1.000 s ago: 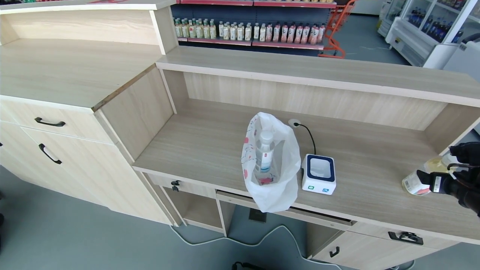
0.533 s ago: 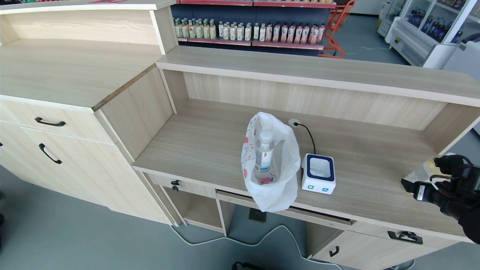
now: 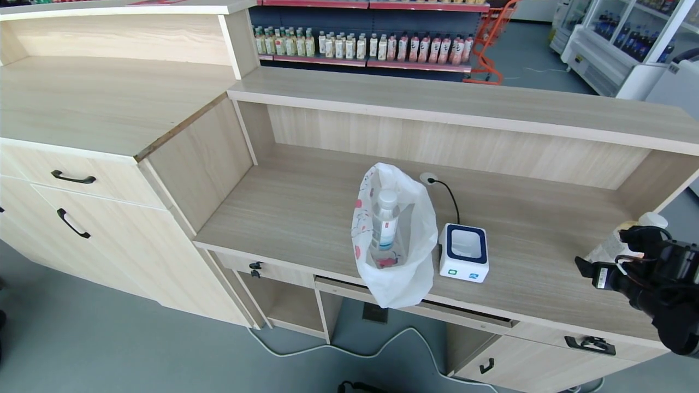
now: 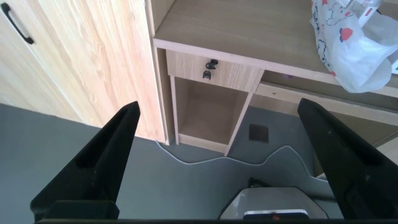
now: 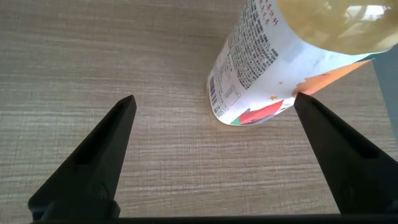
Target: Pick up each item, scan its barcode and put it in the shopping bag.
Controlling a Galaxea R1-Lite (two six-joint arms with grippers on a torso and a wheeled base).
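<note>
The wooden checkout counter carries a bottle standing just ahead of the right gripper. The gripper's fingers are spread wide and hold nothing, and the bottle sits closer to one fingertip. The shopping bag and scanner are well off to that gripper's left. The left gripper is also spread.
</note>
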